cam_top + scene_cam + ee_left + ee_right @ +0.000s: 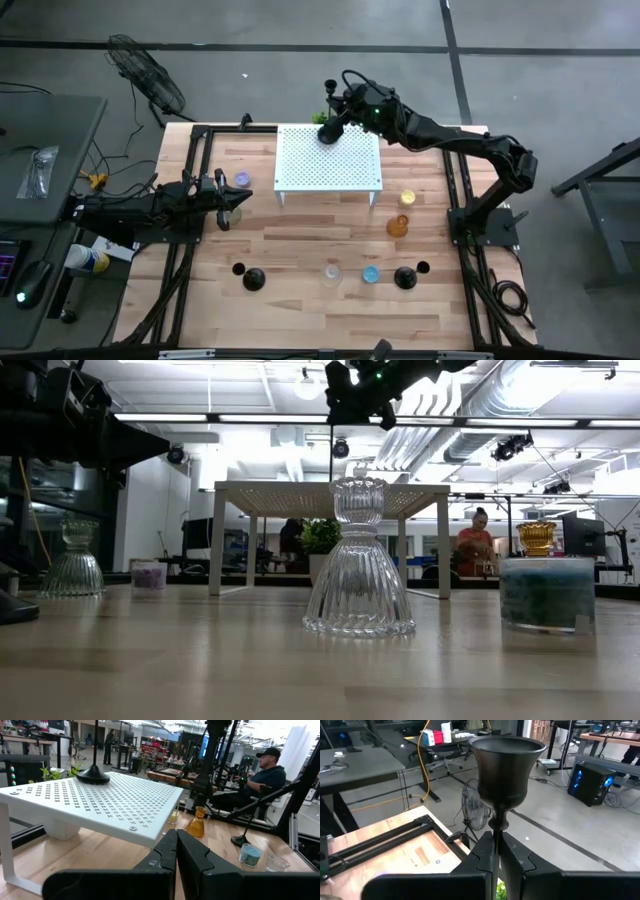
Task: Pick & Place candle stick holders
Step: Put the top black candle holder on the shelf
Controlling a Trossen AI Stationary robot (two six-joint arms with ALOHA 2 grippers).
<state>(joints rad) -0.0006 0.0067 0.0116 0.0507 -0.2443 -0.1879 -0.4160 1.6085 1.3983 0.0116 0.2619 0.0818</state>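
Note:
A tall black candlestick stands on the white perforated stand (pixel 345 175), its domed base (pixel 93 775) near the middle of the stand's far edge. My right gripper (pixel 335 122) is above that spot, shut on the candlestick (pixel 506 765). Two more black candlesticks (pixel 253 279) (pixel 405 278) stand on their bases near the table's near edge. Between them are a clear cup (pixel 331 272) and a blue cup (pixel 371 273). An orange holder (pixel 399 225) and a yellow cup (pixel 407 198) stand right of the stand. My left gripper (pixel 225 200) is shut and empty, left of the stand, by a purple cup (pixel 242 180). My right gripper pinches the candlestick's thin stem (pixel 496 831) between its two fingers, just below the black cup at its top. The fingers come roughly level from the table's right and lie across the stem. The candlestick is upright, its base (pixel 93 775) on the stand's top.
A ribbed clear glass holder (pixel 72 560) stands close to my left gripper. A green plant (pixel 325 113) stands behind the stand. A person (pixel 260 775) sits beyond the table's right side. Bare wood lies between the stand and the near row.

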